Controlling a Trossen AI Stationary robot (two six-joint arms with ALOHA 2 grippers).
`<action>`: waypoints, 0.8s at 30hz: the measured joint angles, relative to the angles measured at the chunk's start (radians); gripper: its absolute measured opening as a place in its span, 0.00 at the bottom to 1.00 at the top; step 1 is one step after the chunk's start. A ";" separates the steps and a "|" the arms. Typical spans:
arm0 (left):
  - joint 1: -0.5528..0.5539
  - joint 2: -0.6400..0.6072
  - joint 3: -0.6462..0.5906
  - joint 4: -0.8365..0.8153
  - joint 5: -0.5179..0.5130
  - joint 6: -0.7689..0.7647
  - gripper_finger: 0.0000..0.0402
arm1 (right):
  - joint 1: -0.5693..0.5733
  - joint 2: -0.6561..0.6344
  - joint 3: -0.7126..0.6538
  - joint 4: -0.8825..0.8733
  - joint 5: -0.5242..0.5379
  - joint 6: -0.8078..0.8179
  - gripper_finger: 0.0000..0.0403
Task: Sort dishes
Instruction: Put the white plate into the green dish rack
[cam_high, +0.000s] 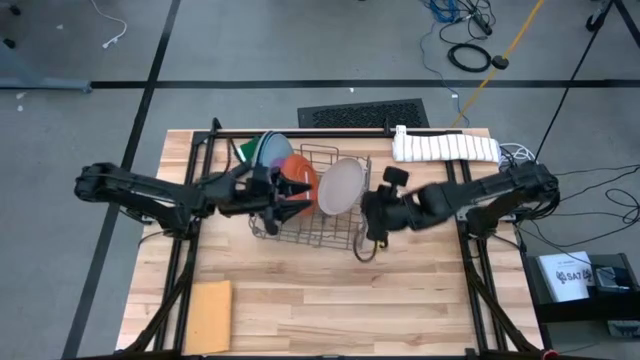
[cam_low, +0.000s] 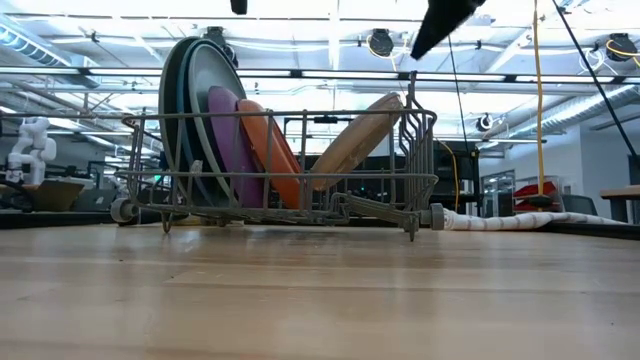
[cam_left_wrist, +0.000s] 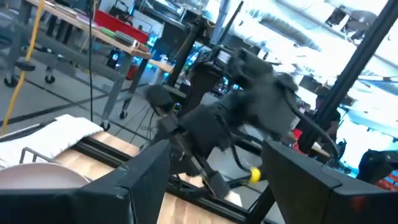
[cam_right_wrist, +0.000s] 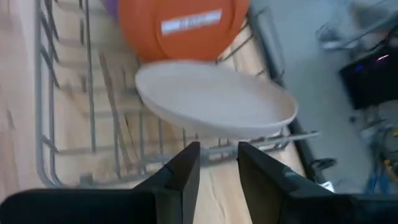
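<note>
A tan sheet (cam_high: 209, 312) is seen at seven o'clock on the table (cam_high: 400, 300). The left gripper (cam_high: 290, 193) is held over the nine o'clock end of the wire rack (cam_high: 330, 232), its fingers parted and nothing held between them. Within the rack, from nine towards three o'clock, the large plates (cam_low: 185, 120) are stood upright, followed by the purple plate (cam_low: 232, 140), the orange plate (cam_low: 275, 150) and the light grey plate (cam_high: 341, 186), which is tilted against the three o'clock wall. The right gripper (cam_high: 375, 225) is held just beside that end, slightly open and empty. A rolled towel (cam_high: 445, 147) is laid at one o'clock.
</note>
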 joint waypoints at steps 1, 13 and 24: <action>-0.004 -0.015 0.000 -0.014 0.000 0.011 0.63 | -0.025 0.000 0.009 -0.004 -0.049 -0.045 0.25; -0.016 -0.146 0.000 -0.219 0.031 0.112 0.63 | -0.246 0.024 0.098 -0.010 -0.399 -0.458 0.31; -0.016 -0.176 -0.002 -0.295 0.034 0.220 0.63 | -0.255 0.224 0.299 -0.117 -0.466 -0.728 0.38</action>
